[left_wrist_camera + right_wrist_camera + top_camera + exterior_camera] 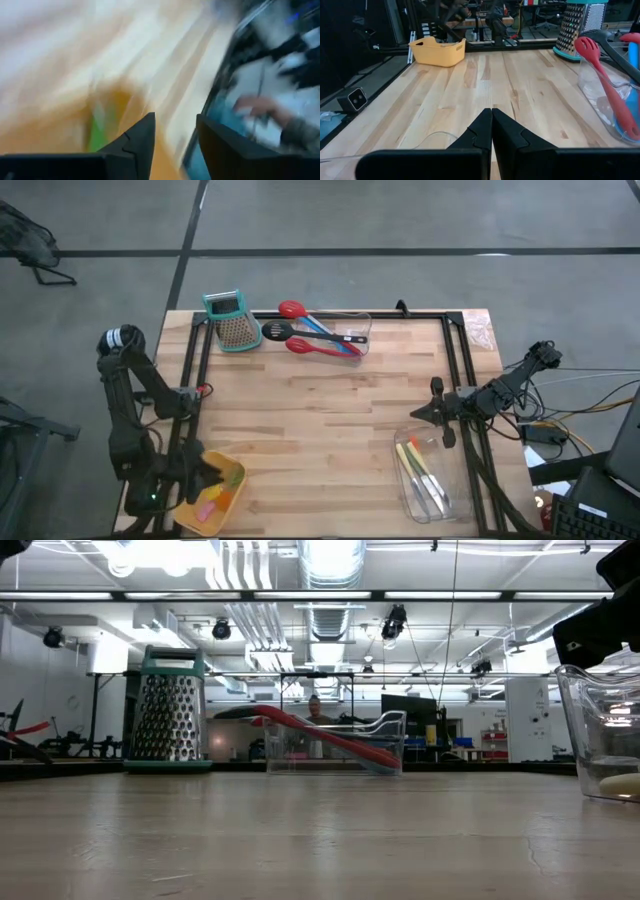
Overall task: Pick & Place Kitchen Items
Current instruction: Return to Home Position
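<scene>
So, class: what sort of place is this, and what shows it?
Probably a robotics lab or workshop: bare ceiling ducts and strip lights overhead, a monitor in the room behind, and the left arm and right arm at a wooden table.

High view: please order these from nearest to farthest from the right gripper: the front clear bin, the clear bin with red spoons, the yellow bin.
1. Front clear bin, right side, close beside the right gripper.
2. Clear bin with red spoons, far edge, near the middle.
3. Yellow bin, front left corner, by the left arm.
</scene>
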`<state>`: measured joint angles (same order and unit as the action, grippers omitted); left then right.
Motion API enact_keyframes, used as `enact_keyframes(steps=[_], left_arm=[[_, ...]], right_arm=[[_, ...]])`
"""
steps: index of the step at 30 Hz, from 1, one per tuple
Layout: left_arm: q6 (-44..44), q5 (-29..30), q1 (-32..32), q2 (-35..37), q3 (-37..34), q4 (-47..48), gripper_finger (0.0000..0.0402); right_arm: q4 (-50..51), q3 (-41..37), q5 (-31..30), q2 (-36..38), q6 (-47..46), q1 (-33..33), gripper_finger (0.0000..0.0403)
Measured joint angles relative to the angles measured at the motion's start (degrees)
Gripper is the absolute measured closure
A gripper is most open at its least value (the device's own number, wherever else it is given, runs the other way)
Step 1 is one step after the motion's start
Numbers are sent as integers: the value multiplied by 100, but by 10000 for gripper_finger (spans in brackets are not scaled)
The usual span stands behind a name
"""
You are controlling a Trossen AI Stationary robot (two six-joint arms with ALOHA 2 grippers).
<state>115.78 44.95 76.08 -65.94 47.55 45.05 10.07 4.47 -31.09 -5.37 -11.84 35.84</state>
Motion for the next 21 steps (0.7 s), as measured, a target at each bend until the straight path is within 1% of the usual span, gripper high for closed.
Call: enact_keyframes(steps=[2, 3, 4, 5, 9, 11, 14, 18, 21], left_arm=[[-609, 832, -76, 108, 0, 4, 248], [-826, 1160, -122, 148, 0, -9, 248], [-1006, 1393, -191, 186, 0, -40, 248], [-1203, 1465, -284, 222, 0, -72, 248], [-2271, 1518, -671, 281, 0, -181, 247], [-2666, 1506, -919, 282, 0, -266, 248], [-3403, 1456, -1304, 280, 0, -539, 248], [-4439, 902, -1697, 322, -1, -1297, 248], [-5543, 538, -1892, 331, 0, -2103, 248]], right_arm=[[0, 0, 0, -1, 0, 0, 394], [0, 0, 0, -2, 0, 1, 394], [0, 0, 0, -2, 0, 2, 394], [0, 0, 1, -2, 0, 0, 394], [0, 2, 0, -2, 0, 0, 394], [0, 0, 0, -2, 0, 2, 394], [0, 0, 0, -2, 0, 1, 394], [0, 0, 0, -2, -1, 0, 394], [-1, 1, 0, -2, 0, 0, 394]])
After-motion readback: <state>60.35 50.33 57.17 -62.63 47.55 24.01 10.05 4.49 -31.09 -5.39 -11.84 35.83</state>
